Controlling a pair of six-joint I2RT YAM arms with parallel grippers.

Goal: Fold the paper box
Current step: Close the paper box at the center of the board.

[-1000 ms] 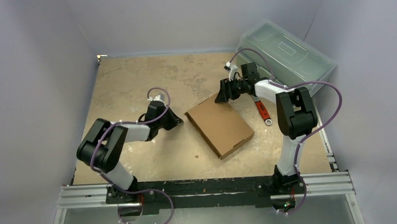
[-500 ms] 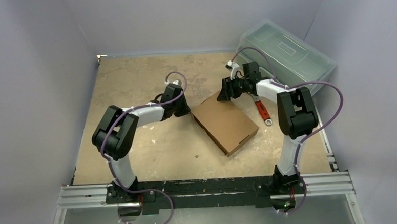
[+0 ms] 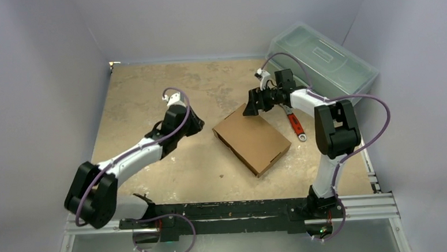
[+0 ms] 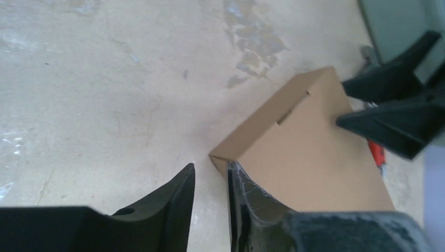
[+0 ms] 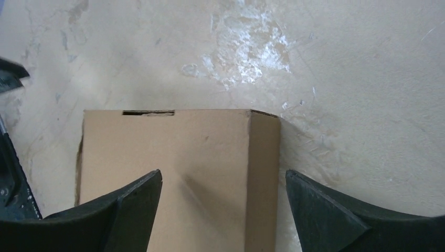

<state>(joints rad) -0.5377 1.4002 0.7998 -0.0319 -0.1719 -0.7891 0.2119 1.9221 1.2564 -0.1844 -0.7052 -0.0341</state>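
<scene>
Paper box lies btwn L end effector & R end effector.

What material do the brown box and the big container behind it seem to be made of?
The brown box looks like cardboard: matte tan faces, sharp folded edges and a cut slot. The container looks like translucent grey-green plastic, smooth and slightly glossy, with rounded moulded corners. Neither can be confirmed by sight alone.

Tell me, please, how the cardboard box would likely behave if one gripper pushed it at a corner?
The cardboard box looks closed, flat and shallow, so it would probably slide and pivot on the table rather than tip. Thin corrugated walls suggest it is light and could dent under a hard push.
</scene>
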